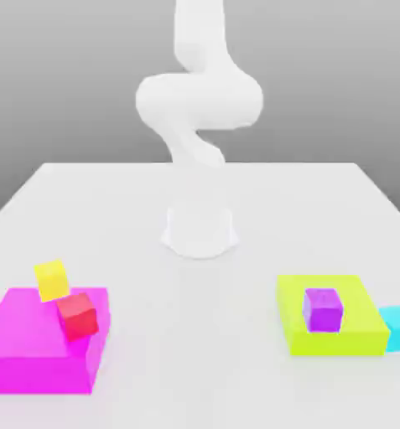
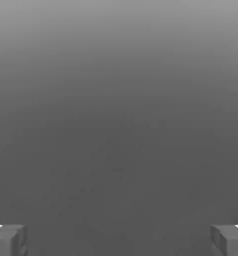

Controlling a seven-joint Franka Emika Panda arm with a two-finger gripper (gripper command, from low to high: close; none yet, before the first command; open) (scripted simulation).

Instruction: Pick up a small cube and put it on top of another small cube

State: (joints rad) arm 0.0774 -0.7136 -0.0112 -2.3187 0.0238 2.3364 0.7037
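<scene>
1. The gripper stands wide open, its two grey fingertips at opposite edges of the hand view with nothing between them
2. Beyond the fingers lies plain grey surface, and none of the cubes comes near the hand
3. In the exterior view the white arm rises from its round base at the middle of the white table; the hand itself I cannot make out there, so every cube sits well apart from it, down on the near part of the table
4. A red cube sits tilted on the magenta block, at the exterior view's left
5. A yellow cube sits tilted just beside the red one, touching or nearly touching it, at the far edge of the same magenta block
6. A purple cube sits upright on top of the lime-green block, at the exterior view's right
7. A cyan cube rests on the table just beside the lime-green block, against its right side in the exterior view
8. No cube is held, and none is stacked on another cube
</scene>
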